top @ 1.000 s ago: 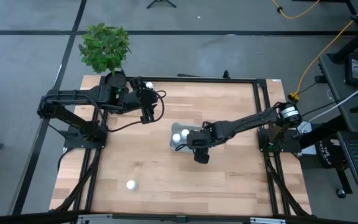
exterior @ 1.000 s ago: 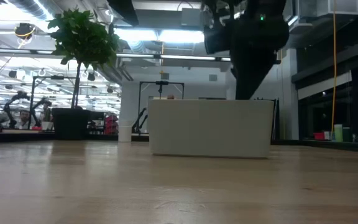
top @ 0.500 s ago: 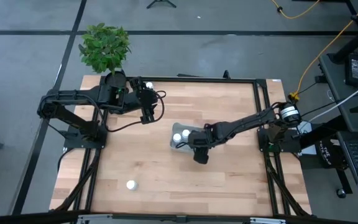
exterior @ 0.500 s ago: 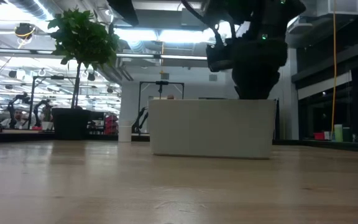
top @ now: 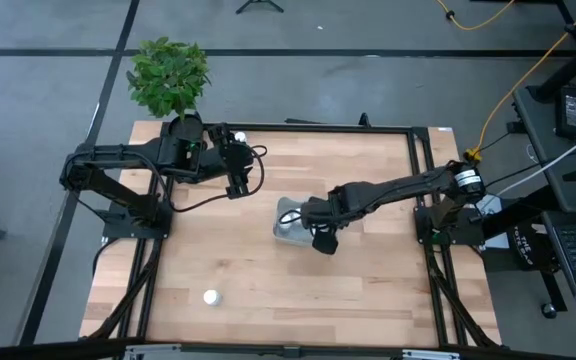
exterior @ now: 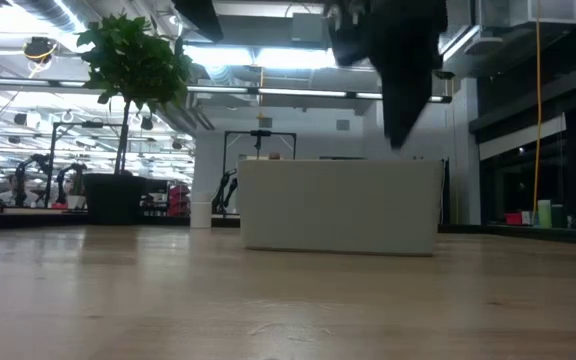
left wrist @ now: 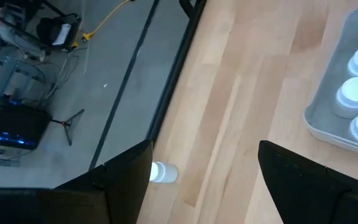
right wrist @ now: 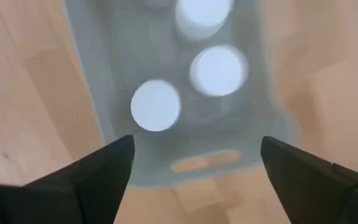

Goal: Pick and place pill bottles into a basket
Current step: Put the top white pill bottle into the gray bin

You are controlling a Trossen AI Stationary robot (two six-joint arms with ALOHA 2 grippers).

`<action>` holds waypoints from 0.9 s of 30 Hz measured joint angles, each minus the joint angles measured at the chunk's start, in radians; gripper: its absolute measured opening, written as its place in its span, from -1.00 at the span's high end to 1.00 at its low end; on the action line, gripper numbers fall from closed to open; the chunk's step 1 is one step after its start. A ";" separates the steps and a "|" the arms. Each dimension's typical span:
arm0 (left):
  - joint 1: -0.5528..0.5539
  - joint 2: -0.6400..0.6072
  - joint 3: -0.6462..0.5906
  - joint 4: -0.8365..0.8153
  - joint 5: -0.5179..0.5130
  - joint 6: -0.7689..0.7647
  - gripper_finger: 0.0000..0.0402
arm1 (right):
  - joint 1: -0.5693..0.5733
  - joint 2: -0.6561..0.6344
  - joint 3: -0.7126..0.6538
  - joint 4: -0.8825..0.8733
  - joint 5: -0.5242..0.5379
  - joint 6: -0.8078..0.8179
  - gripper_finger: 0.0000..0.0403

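right pincer (right wrist: 191,171) hangs wide open, empty, over basket (right wrist: 104,118) with four bottles (right wrist: 156,105); drop looks done, next fetch counter bottle (top: 210,297).

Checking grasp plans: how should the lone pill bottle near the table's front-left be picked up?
The pill bottle stands alone on bare table. Probably best gripped across its round body just under the cap, coming straight down from above, since nothing crowds it. Whether it stands upright is hard to tell.

Bright, even light; the right wrist view is blurred.
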 joint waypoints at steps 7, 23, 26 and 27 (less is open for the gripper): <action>0.084 -0.003 0.000 -0.063 -0.056 0.054 -0.42 | 0.035 -0.151 0.207 -0.197 0.286 0.040 -0.67; 0.735 0.089 0.000 0.110 0.644 0.260 -0.80 | 0.149 -0.460 0.262 -0.230 0.698 0.110 -0.66; 0.792 0.167 0.000 0.108 0.680 0.263 -0.93 | 0.146 -0.446 0.262 -0.234 0.711 0.061 -0.66; 0.804 0.193 0.000 0.107 0.679 0.269 -0.96 | 0.146 -0.439 0.261 -0.233 0.714 0.051 -0.66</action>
